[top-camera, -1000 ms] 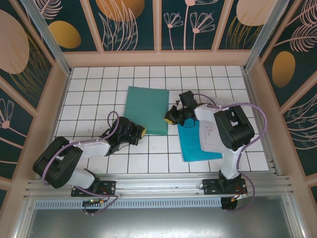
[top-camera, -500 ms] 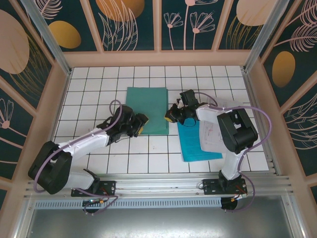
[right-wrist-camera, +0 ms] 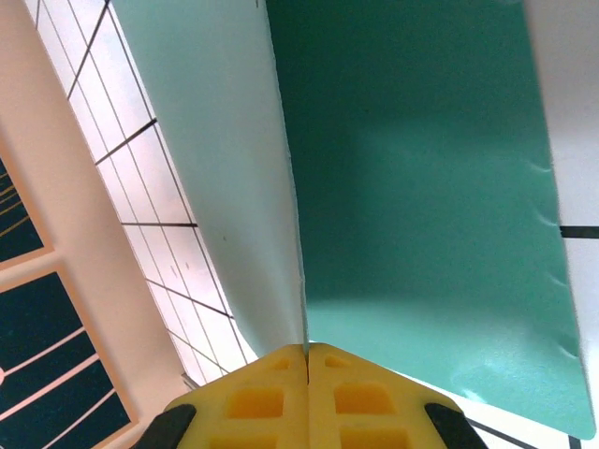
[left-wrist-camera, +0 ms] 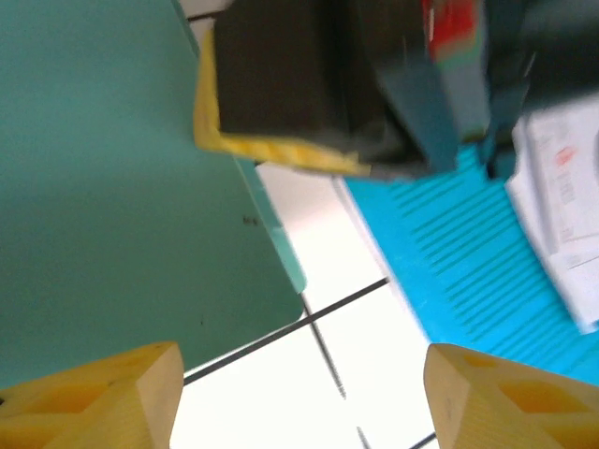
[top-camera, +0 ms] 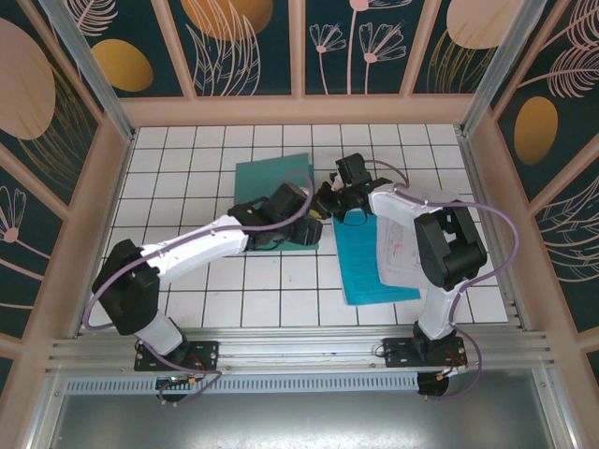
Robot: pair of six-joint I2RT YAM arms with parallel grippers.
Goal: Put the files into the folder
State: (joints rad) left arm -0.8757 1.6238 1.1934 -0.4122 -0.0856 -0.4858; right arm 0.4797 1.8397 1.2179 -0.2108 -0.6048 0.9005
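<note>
Folder [top-camera: 267, 182]: one, teal, lay with its cover partly lifted mid-way across the table [top-camera: 178, 178]. Right gripper [right-wrist-camera: 306, 351] was clamped tight on its cover edge. Left gripper [left-wrist-camera: 299, 374] hung wide apart, holding nothing, over its near right corner. Files: one cyan sheet [top-camera: 360, 271] just right of it, white printed sheets [top-camera: 398, 253] on top, count unclear.

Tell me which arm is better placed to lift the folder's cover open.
Right. The right gripper is shut on the edge of the folder, its upper cover lifted off the lower one. The left gripper hangs open beside the folder's corner, holding nothing.
</note>
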